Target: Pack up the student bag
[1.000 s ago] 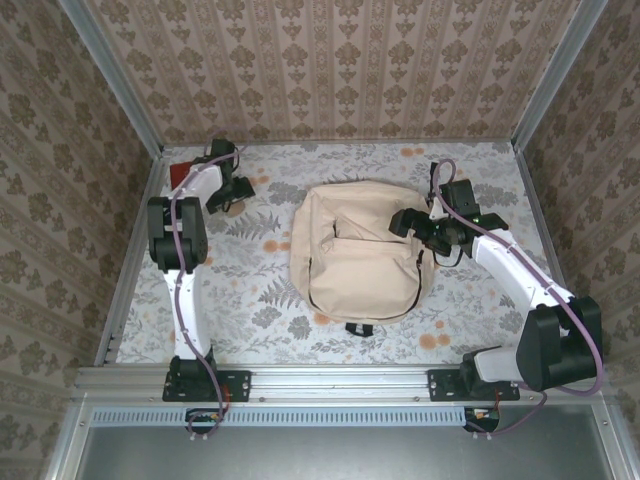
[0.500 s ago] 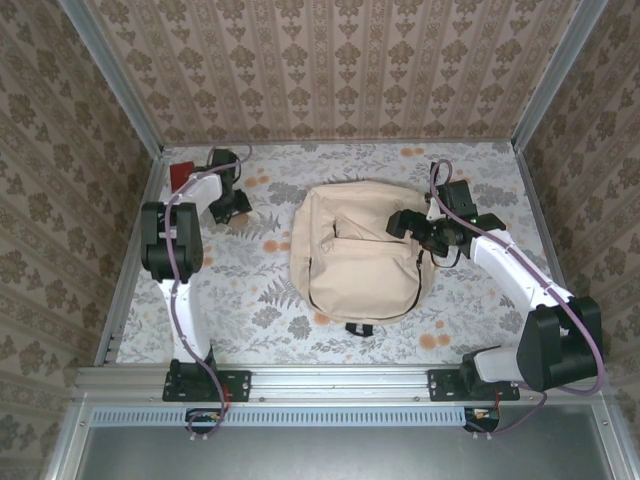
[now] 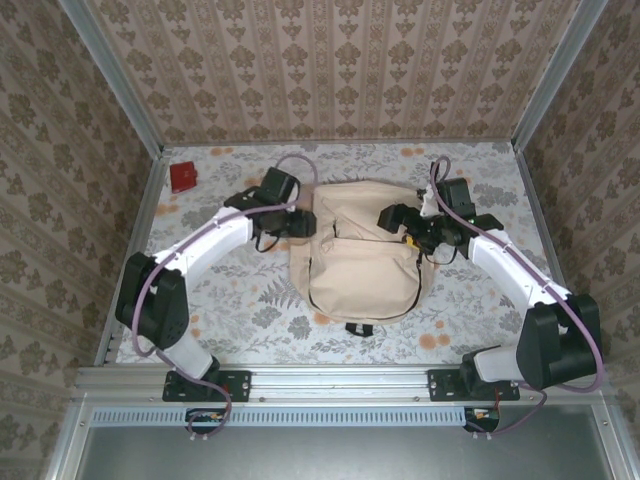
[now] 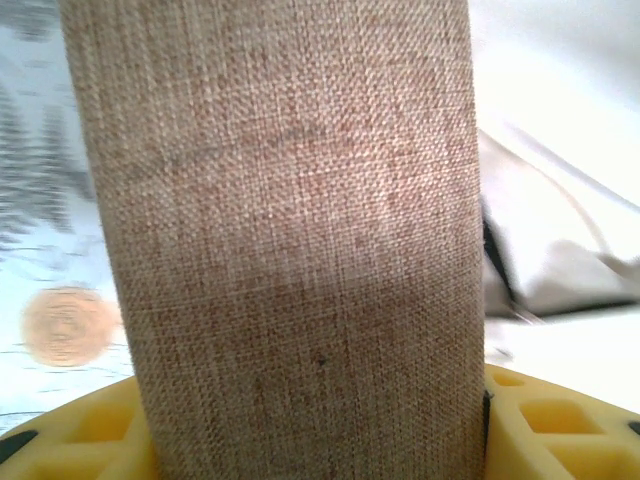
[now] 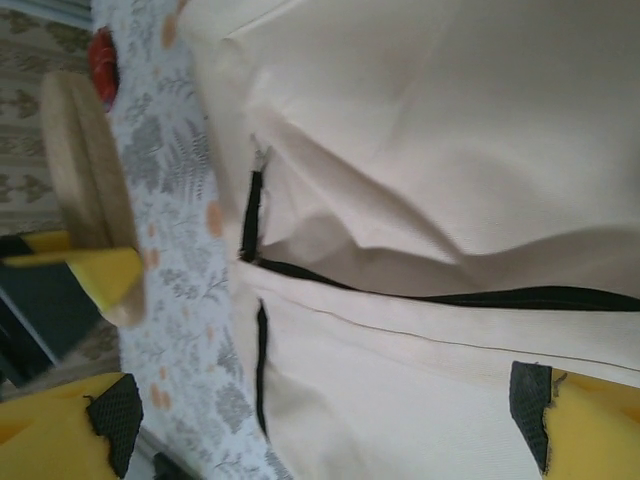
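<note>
My left arm point(image 3: 215, 240) is stretching from its base at the near left corner diagonally across the table point(image 3: 240, 300), forearm angling toward the bag point(image 3: 360, 265). My left gripper point(image 3: 297, 222) is sitting just beside the bag's far left corner. Its yellow fingers point(image 4: 560, 425) are clamping a tan roll point(image 4: 290, 250) with a coarse woven cover. In the wrist view the roll is standing upright between them, with floral tabletop on one side and the bag's pale fabric on the other. My right arm point(image 3: 510, 265) is bending in from the near right corner, forearm slanting toward the far wall. My right gripper point(image 3: 398, 218) is hovering over the bag's far right part, its fingers point(image 5: 590, 420) spread wide and grasping nothing. Beige fabric and a dark zipper line are lying between them. The bag is lying flat in the middle of the table, front panel up, between my two grippers. Its long axis is running from the near edge toward the far wall, and a small black tab point(image 3: 359, 328) is poking out at its near end. A small red thing point(image 3: 183, 177) is sitting in the far left corner, well apart from the bag and both grippers.
</note>
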Robot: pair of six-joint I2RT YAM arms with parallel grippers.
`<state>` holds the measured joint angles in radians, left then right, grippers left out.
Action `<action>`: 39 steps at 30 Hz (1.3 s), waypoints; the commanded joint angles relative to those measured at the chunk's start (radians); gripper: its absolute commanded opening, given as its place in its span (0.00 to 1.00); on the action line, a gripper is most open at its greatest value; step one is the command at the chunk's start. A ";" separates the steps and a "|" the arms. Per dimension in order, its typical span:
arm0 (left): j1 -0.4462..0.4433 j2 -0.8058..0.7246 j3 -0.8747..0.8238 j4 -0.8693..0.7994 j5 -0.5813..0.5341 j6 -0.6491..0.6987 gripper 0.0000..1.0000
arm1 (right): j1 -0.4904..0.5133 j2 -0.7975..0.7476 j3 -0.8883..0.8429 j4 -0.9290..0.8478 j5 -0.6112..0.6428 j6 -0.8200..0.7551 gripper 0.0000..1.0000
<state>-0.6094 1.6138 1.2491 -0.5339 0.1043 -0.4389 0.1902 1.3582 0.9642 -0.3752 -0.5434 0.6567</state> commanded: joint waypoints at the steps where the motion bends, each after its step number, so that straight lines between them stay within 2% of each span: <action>1: -0.073 -0.037 -0.029 0.082 0.049 0.049 0.45 | 0.010 0.025 0.015 0.067 -0.117 0.040 0.97; 6: -0.170 -0.029 -0.036 0.149 0.078 0.088 0.44 | 0.032 0.106 0.062 0.095 -0.169 0.051 0.92; 11: -0.210 0.000 -0.015 0.158 0.114 0.121 0.42 | 0.043 0.157 0.084 0.134 -0.206 0.079 0.81; 25: -0.225 0.023 0.016 0.157 0.195 0.169 0.42 | 0.043 0.206 0.062 0.276 -0.305 0.177 0.61; 32: -0.225 0.024 0.025 0.160 0.222 0.188 0.44 | 0.046 0.226 0.062 0.341 -0.355 0.238 0.45; 34: -0.225 0.023 0.029 0.162 0.220 0.182 0.49 | 0.048 0.226 0.062 0.337 -0.351 0.242 0.36; 39: -0.218 0.010 0.038 0.142 0.197 0.156 0.74 | 0.036 0.205 0.061 0.290 -0.294 0.215 0.28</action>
<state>-0.8234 1.6375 1.2449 -0.4080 0.2886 -0.2932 0.2272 1.5738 1.0157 -0.0708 -0.8463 0.8680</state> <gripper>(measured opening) 0.732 0.312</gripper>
